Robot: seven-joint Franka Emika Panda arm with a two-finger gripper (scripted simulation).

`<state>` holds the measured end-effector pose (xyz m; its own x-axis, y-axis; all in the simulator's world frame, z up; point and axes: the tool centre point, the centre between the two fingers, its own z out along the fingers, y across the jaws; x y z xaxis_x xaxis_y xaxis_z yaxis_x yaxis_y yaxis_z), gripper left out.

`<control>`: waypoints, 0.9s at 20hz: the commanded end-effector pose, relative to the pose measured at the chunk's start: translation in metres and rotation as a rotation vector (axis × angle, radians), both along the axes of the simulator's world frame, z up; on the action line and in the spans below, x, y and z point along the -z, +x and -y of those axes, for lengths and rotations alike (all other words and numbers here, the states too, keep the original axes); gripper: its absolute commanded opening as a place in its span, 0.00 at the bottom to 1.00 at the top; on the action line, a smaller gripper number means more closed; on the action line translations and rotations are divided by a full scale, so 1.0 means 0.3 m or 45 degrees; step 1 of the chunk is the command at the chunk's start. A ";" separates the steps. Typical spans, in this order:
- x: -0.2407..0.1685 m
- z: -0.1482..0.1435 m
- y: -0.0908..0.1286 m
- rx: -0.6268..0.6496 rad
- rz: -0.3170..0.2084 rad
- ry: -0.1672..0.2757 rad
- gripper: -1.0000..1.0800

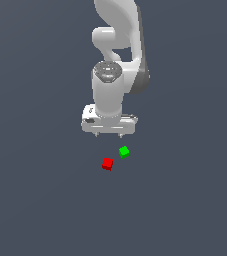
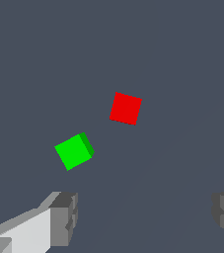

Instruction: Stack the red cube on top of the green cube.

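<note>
Hovering my white end effector (image 1: pixel 108 135) wide open, empty; fingertips (image 2: pixel 64 217) cropped; tiny bright-red cube (image 1: pixel 107 163), bright-green cube (image 1: pixel 124 152) apart.

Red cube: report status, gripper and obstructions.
Gripper open, empty, above both cubes. Red cube on the floor, beside the green cube, apart, unstacked. Nothing in the way.

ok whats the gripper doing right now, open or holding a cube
gripper: open, holding nothing; the red cube and green cube both lie apart from it.
</note>
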<state>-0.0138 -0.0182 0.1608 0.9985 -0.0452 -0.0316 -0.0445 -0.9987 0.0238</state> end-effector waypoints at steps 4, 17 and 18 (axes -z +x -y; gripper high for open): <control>0.006 0.000 0.004 0.006 0.001 0.000 0.96; 0.172 0.005 0.122 0.169 0.025 0.012 0.96; 0.190 0.006 0.135 0.187 0.027 0.014 0.96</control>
